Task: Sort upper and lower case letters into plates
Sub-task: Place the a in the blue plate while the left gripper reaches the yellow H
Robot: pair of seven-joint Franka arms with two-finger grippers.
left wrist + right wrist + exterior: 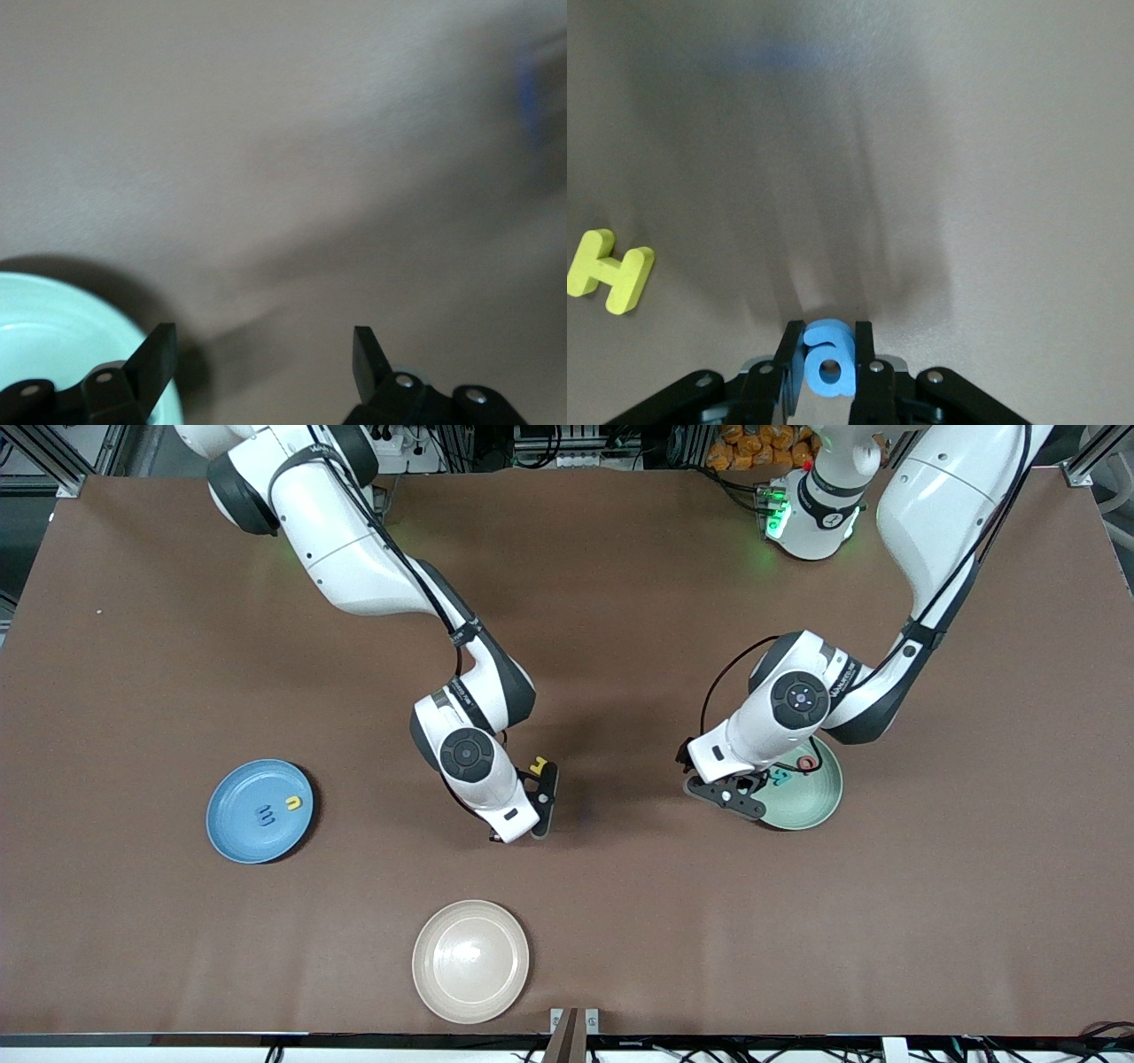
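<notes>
My right gripper [543,802] is shut on a blue lowercase "a" [827,359] and holds it over the bare table mid-table. A yellow H [538,764] lies flat on the table beside it and also shows in the right wrist view [609,270]. My left gripper [728,797] is open and empty, low at the rim of the mint green plate [811,806], which also shows in the left wrist view [53,336]. That plate holds a red letter [806,763] and a teal letter [780,777]. The sky blue plate [239,841] holds a blue m [264,815] and a yellow u [293,803].
A cream-beige plate [470,960] with nothing in it sits near the table's front edge, nearer to the front camera than my right gripper. Both forearms hang over the middle of the brown table.
</notes>
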